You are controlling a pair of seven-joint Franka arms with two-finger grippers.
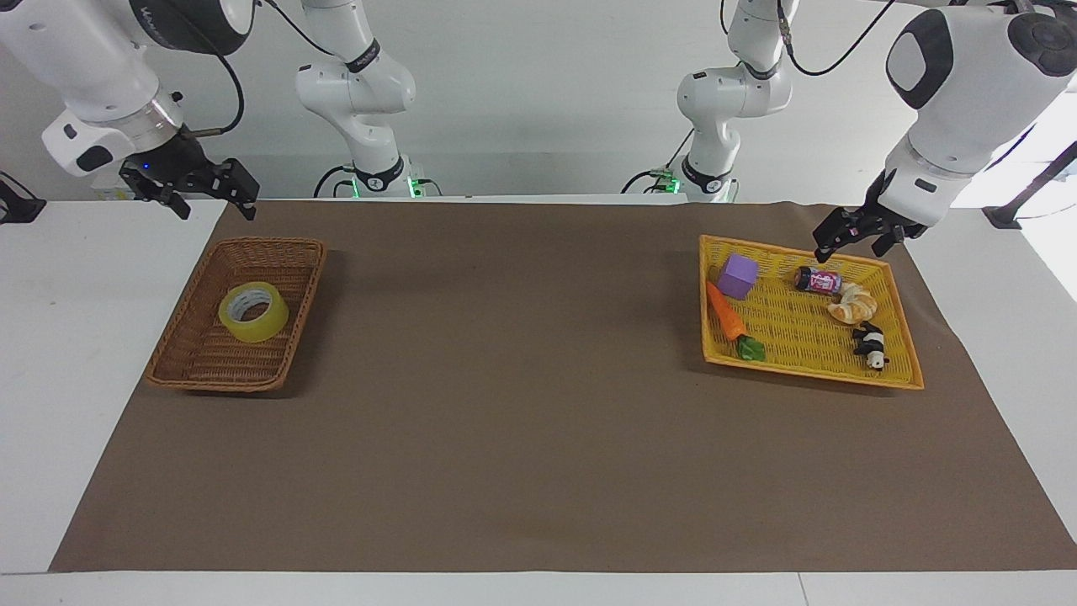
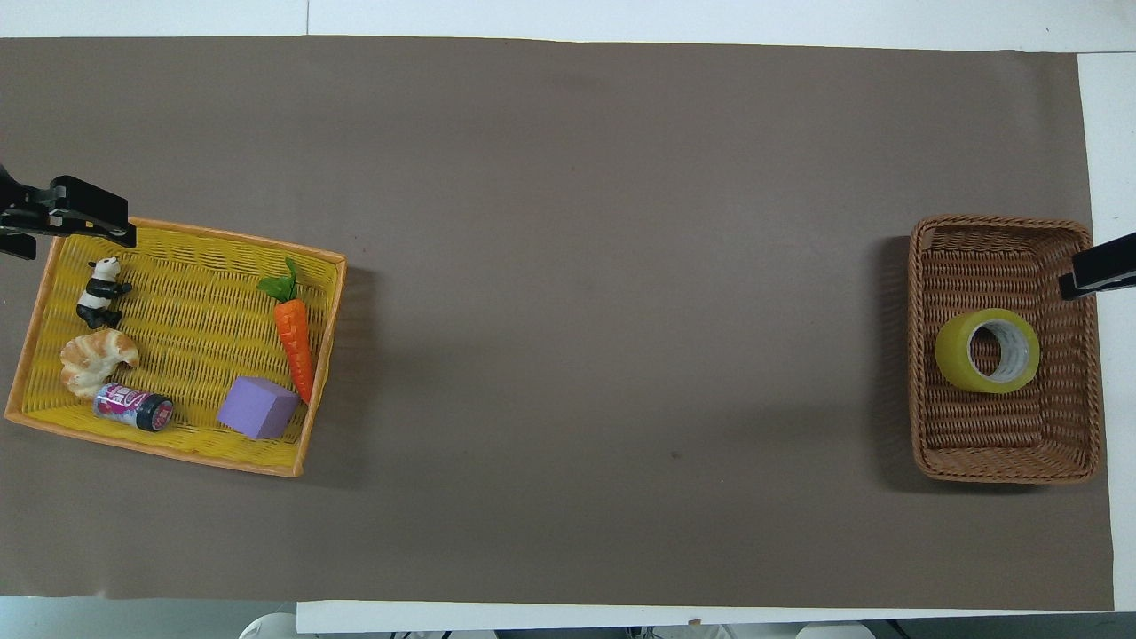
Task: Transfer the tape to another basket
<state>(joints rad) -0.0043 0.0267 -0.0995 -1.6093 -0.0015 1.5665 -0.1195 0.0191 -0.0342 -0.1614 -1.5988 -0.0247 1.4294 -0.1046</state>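
Observation:
The yellow tape roll (image 1: 252, 313) lies flat in the brown wicker basket (image 1: 267, 244) at the right arm's end of the table. It also shows in the overhead view (image 2: 987, 351), in the middle of that basket (image 2: 1003, 222). My right gripper (image 1: 214, 204) is open and empty. It is raised in the air by the basket's outer edge, well clear of the tape. Only one of its fingers (image 2: 1096, 271) shows from overhead. My left gripper (image 1: 850, 248) is open and empty, and waits over a corner of the yellow mesh basket (image 1: 808, 370).
The yellow mesh basket (image 2: 177, 448) holds a purple block (image 2: 257, 406), a toy carrot (image 2: 295, 342), a small can (image 2: 133, 406), a pastry (image 2: 96, 355) and a panda figure (image 2: 99, 293). A brown mat (image 2: 621, 311) covers the table between the baskets.

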